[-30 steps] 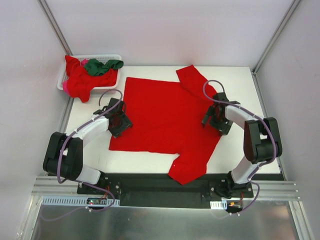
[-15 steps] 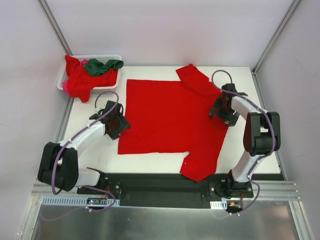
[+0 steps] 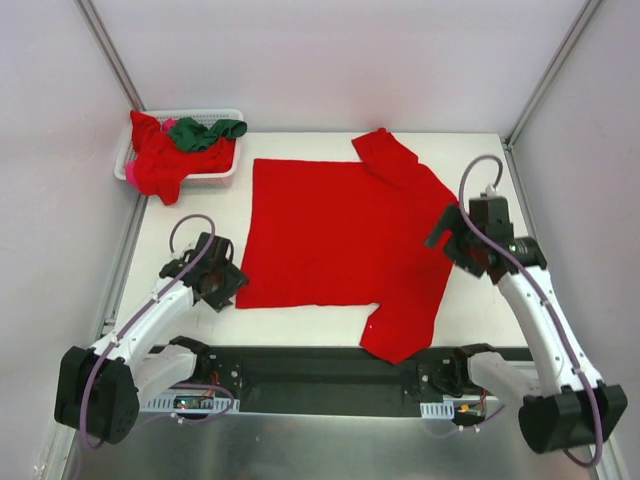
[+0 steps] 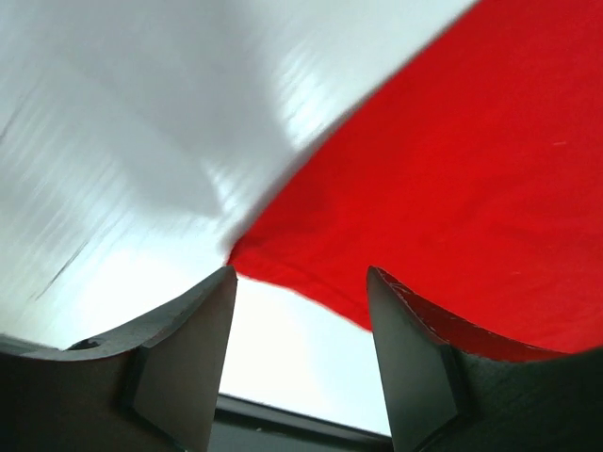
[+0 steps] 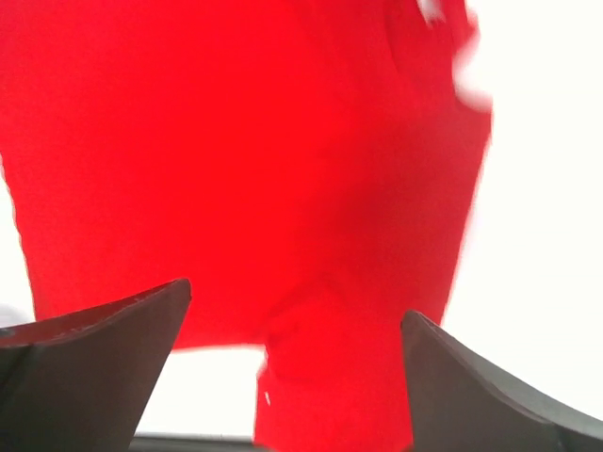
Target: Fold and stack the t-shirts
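Note:
A large red t-shirt [image 3: 340, 235] lies spread flat on the white table, one sleeve pointing to the far right and the other hanging over the near edge. My left gripper [image 3: 228, 284] stands open just off the shirt's near left corner [image 4: 283, 250]; its fingers [image 4: 188, 358] hold nothing. My right gripper [image 3: 447, 233] hovers open above the shirt's right side [image 5: 283, 169], nothing between its fingers [image 5: 104, 367]. Another red t-shirt [image 3: 158, 165] and a dark green one [image 3: 205, 132] lie bunched in the basket.
The white lattice basket [image 3: 190, 114] stands at the far left corner of the table [image 3: 165, 225]. A black rail [image 3: 320, 365] runs along the near edge under the hanging sleeve. Grey walls enclose the table on three sides.
Both grippers have drawn away from the shirt: the left toward the near left, the right up and to the right. The shirt's left edge shifted slightly right, then stayed put.

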Motion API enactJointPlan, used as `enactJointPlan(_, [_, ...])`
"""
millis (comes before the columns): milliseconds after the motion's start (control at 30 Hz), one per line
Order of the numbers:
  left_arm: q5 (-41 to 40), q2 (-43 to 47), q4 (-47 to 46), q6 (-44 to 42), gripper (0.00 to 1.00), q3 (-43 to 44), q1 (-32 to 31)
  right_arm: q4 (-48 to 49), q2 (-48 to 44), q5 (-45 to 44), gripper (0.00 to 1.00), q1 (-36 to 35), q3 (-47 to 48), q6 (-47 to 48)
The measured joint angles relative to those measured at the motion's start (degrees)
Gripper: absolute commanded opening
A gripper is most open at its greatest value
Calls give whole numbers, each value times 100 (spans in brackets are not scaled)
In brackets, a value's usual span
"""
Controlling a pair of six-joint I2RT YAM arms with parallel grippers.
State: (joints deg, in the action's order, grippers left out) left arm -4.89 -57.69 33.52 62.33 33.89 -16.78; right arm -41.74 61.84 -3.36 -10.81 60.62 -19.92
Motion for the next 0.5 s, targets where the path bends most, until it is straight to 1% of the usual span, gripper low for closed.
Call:
enactJointPlan(100, [59,122,186,157,55,-304,0,-555,-691,81,100,2,-785,-297])
enactJointPlan(200, [94,157,341,260,53,-481,-2,-1021,-841,87,100,2,-1294,-474])
enactJointPlan(267, [96,155,396,302,53,-490,-17,-1176,-896,111,100,2,-1513,-555])
enactJointPlan(300, [96,155,396,328,49,-490,-28,-1239,-949,127,100,2,-1606,-599])
enactJointPlan(400, [31,114,404,472,45,-492,-155,-1263,-1143,203,99,2,-1908,-730])
enactJointPlan(433, [9,85,396,522,42,-503,-190,-1276,-1196,275,98,2,-2013,-785])
enactJointPlan(500, [-37,26,389,623,41,-553,-236,-1296,-1261,367,98,2,-2153,-855])
